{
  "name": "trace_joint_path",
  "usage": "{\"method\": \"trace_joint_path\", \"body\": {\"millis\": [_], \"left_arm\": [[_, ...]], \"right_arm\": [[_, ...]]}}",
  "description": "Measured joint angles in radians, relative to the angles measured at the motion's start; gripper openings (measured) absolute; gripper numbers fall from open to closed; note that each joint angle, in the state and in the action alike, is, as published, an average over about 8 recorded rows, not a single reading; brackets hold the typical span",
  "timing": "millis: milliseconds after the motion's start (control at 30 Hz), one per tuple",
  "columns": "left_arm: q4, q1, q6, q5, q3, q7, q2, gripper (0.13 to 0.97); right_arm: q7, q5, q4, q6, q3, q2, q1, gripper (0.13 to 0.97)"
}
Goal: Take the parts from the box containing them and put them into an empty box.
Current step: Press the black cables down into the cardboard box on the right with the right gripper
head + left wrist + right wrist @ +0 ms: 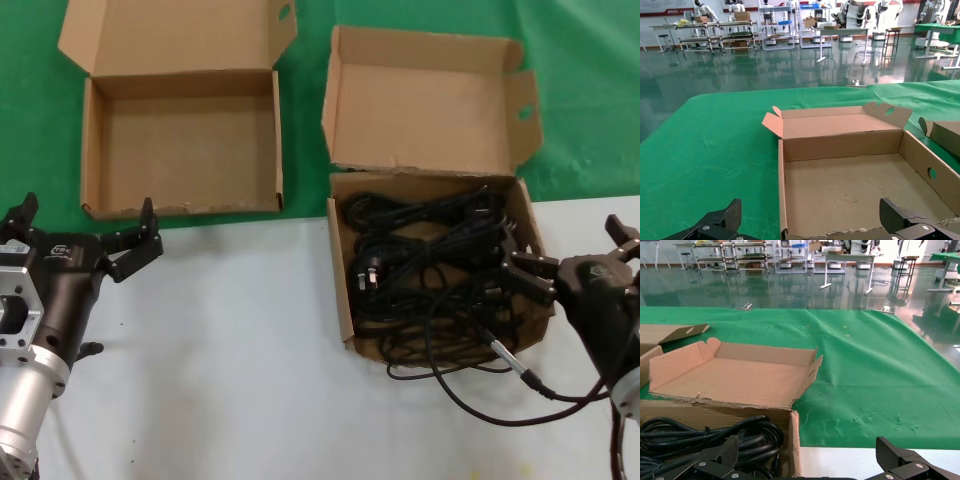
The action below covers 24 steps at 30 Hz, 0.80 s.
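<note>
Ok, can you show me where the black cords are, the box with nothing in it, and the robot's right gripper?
black cords [420, 255], head view, middle of the tangled pile.
empty box [180, 150], head view, bare cardboard floor.
right gripper [568, 260], head view, midway between its open fingertips.

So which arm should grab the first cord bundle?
Right. Its end effector, open, sits at the right rim of the box holding the cords. The left end effector, also open, is in front of the empty box, away from them.
</note>
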Motion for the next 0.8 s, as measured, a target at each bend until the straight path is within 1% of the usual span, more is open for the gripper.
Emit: {"method": "trace_joint_path", "body": {"millis": [500,800], "left_arm": [[0.0,0.0,0.0,0.0,0.0,0.0,0.0,0.966],[0.0,0.0,0.0,0.0,0.0,0.0,0.0,0.944]], "right_arm": [[0.0,0.0,0.0,0.0,0.0,0.0,0.0,0.966],[0.0,0.0,0.0,0.001,-0.001,0.001,0.0,0.966]]}}
